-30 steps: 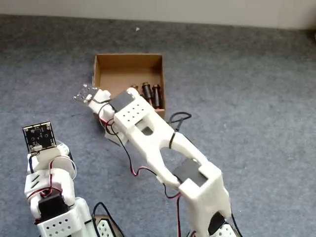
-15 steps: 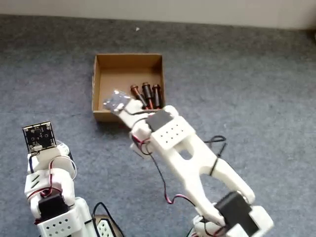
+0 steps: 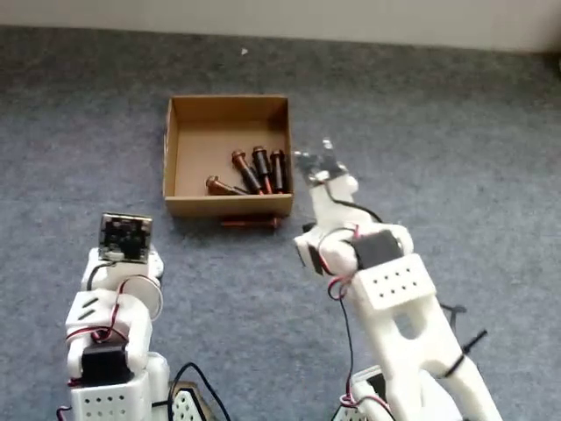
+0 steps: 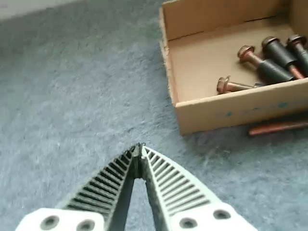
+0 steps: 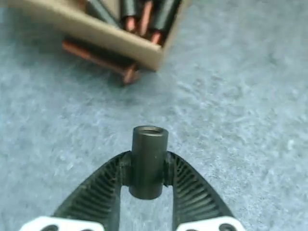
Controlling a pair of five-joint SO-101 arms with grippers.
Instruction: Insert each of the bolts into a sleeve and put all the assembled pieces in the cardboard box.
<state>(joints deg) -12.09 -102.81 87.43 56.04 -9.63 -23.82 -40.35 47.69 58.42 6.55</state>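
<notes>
Sleeve (image 5: 148, 144) is gripped by R gripper (image 5: 147, 164) just beside cardboard box (image 3: 228, 207); L gripper (image 4: 139, 151) is pinched closed (tips touching), near box front.

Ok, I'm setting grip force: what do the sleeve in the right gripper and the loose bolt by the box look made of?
The sleeve looks like black matte metal or hard plastic, dull with a cleanly bored end; I cannot tell which. The bolt looks like copper-toned metal, with a reddish sheen.

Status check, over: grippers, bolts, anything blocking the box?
Left gripper shut, empty. Right gripper shut on sleeve. One bare bolt on carpet beside cardboard box front wall. Path to it looks open.
</notes>
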